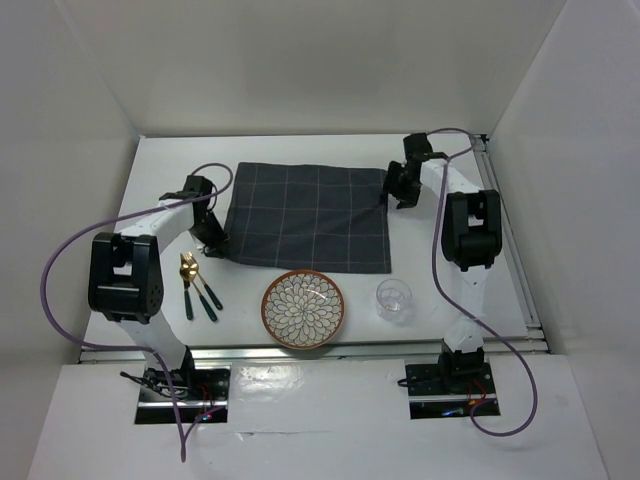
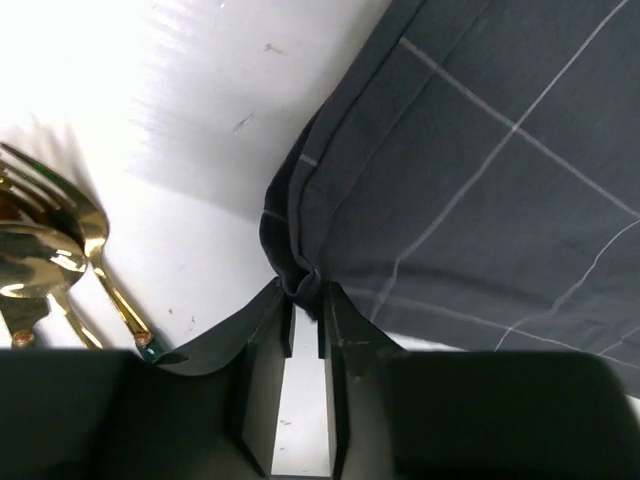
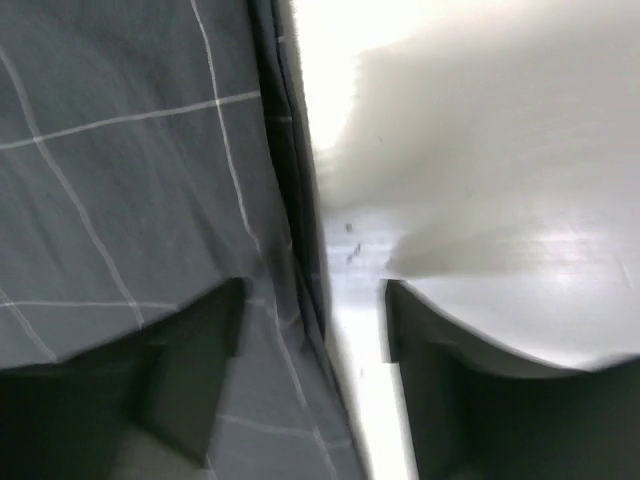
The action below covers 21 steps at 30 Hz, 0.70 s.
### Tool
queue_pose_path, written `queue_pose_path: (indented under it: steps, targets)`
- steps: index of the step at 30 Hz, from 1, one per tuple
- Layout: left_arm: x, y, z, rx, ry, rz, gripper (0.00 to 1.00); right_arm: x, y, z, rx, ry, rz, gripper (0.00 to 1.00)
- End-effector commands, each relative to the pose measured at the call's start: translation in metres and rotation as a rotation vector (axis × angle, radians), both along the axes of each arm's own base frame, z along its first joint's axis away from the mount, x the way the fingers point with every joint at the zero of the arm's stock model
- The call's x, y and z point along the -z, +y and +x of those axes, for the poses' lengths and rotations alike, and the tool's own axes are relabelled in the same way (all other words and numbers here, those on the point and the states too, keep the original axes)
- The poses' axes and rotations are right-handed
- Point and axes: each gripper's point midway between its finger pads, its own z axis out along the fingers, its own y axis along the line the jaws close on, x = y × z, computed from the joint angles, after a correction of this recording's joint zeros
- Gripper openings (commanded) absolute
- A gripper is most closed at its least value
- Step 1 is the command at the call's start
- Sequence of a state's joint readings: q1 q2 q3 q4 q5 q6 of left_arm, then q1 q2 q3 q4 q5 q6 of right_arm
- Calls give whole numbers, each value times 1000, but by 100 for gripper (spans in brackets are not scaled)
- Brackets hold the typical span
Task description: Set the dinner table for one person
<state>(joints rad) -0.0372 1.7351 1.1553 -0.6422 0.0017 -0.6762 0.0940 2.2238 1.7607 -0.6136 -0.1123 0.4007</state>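
Note:
A dark grey checked cloth (image 1: pixel 310 215) lies spread flat on the white dinner table (image 1: pixel 180 170). My left gripper (image 1: pixel 212 243) is low at the cloth's near-left corner. In the left wrist view its jaws (image 2: pixel 306 300) stand a narrow gap apart, and the bunched corner of the cloth (image 2: pixel 480 180) sits at their tips. My right gripper (image 1: pixel 400 195) is at the cloth's right edge. It is open (image 3: pixel 312 300), one finger over the cloth (image 3: pixel 130 180), the other over bare table (image 3: pixel 480 150), with the cloth's hem between them and untouched.
A patterned plate (image 1: pixel 303 309) with a brown rim sits near the front edge. A clear glass (image 1: pixel 394 299) stands to its right. Gold cutlery with dark green handles (image 1: pixel 195 285) lies to the plate's left, close to my left gripper (image 2: pixel 45 255). White walls enclose the table.

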Motion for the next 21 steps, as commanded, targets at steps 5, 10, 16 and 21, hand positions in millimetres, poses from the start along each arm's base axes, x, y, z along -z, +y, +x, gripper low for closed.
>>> queue_pose_path:
  steps: [5, 10, 16, 21]
  targets:
    - [-19, -17, -15, 75, -20, 30, 39, -125, -23, 1, 31, -210, -45, 88]
    - [-26, -19, -19, 87, -21, 51, 73, -184, -46, -52, 77, -293, -77, 88]
    - [-70, -11, -4, 66, -136, 90, 84, -174, -42, -170, 162, -194, 24, 88]
    - [-106, -17, 2, 86, -227, 75, 83, -127, -26, -254, 311, -2, 167, 88]
